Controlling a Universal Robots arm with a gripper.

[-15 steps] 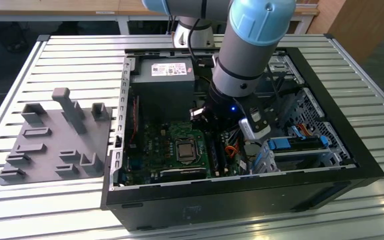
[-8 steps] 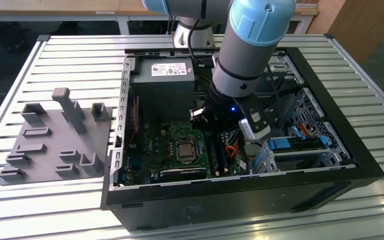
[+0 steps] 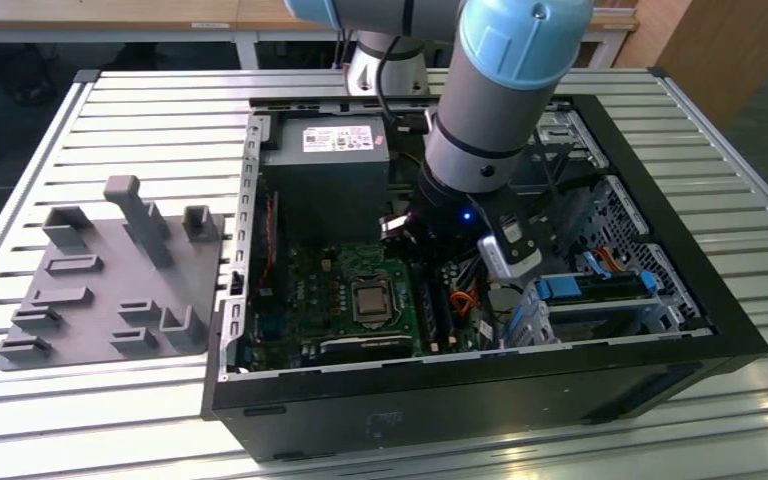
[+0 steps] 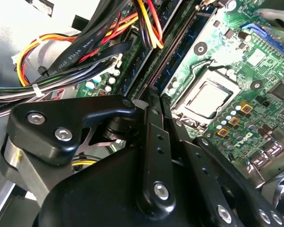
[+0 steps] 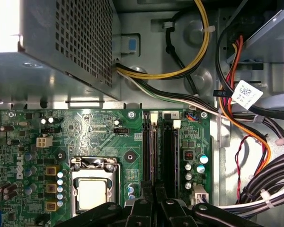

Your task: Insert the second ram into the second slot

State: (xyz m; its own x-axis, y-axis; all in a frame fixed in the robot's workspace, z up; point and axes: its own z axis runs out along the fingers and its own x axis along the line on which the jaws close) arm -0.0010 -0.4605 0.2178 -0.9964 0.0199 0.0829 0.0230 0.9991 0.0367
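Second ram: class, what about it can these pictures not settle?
1. Exterior view: the arm covers the memory slots' far ends.
2. First wrist view: the gripper hides the slots' near ends.
3. Second wrist view: the gripper's body blocks whether the second ram is seated.

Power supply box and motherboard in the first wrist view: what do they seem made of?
The power supply box looks like matt grey sheet metal, judging by its punched vent holes. The motherboard seems green-coated circuit-board laminate, slightly glossy, carrying soldered parts.
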